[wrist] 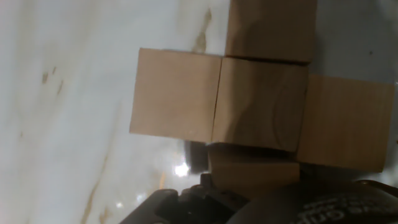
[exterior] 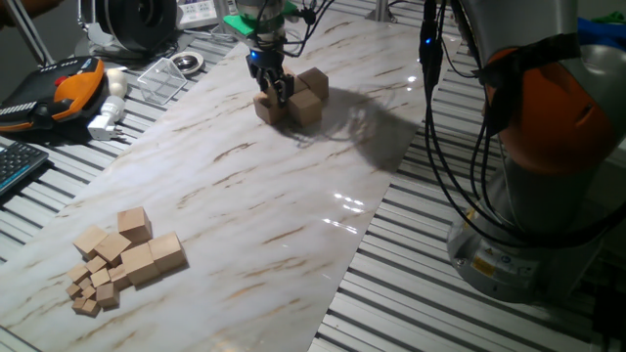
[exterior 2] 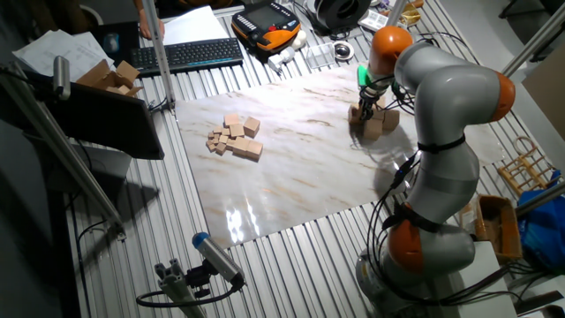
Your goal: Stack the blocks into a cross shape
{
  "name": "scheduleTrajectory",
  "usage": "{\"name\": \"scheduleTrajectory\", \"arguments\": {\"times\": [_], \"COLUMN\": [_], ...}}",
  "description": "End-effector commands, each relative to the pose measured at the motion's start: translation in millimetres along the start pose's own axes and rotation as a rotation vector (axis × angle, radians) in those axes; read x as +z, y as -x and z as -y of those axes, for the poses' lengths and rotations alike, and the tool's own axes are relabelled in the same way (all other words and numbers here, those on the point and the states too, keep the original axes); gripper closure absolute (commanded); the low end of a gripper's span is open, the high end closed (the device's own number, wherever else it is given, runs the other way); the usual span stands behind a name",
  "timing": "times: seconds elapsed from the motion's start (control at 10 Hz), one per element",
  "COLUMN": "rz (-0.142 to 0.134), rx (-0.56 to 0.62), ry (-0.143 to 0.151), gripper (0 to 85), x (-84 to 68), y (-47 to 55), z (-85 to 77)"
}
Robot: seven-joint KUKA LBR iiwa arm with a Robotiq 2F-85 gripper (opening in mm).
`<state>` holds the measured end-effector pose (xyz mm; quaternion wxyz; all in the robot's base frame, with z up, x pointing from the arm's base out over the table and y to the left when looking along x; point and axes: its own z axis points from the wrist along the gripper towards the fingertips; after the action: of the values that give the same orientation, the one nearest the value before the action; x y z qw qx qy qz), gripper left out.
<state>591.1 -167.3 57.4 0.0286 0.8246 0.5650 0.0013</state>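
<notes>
The blocks [exterior: 293,98] sit clustered at the far end of the marble board [exterior: 245,186], directly under the gripper [exterior: 275,91], which points straight down onto them; its fingers grip one. In the hand view, plain tan cubes [wrist: 261,102] lie edge to edge in a cross. A loose pile of cubes [exterior: 122,259] lies well apart, at the board's near end.

A marble-patterned board [exterior: 245,196] lies on a slatted metal bench [exterior: 411,303]; a dark keyboard [exterior 2: 190,55], an orange-and-black handheld pendant [exterior: 59,90] and white papers [exterior 2: 48,49] sit around it.
</notes>
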Motion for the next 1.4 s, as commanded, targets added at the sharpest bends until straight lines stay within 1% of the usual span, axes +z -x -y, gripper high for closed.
{"name": "scheduleTrajectory", "arguments": {"times": [0.0,0.2,0.3,0.5,0.8,0.9,1.0,1.3], "rz": [0.004,0.006,-0.008,-0.008,-0.016,-0.019,-0.021,-0.024], "rx": [0.005,0.002,-0.007,-0.013,-0.015,-0.018,-0.017,-0.016], "ry": [0.0,-0.006,-0.003,0.0,0.033,0.034,0.033,0.029], "gripper": [85.0,85.0,85.0,85.0,85.0,85.0,68.0,68.0], "x": [0.6,3.1,4.4,4.1,4.0,4.1,4.2,4.0], "y": [0.5,3.0,3.9,5.5,6.3,6.1,6.0,5.7], "z": [0.1,-1.2,-2.6,-3.1,-3.4,-3.4,-3.6,-3.7]}}
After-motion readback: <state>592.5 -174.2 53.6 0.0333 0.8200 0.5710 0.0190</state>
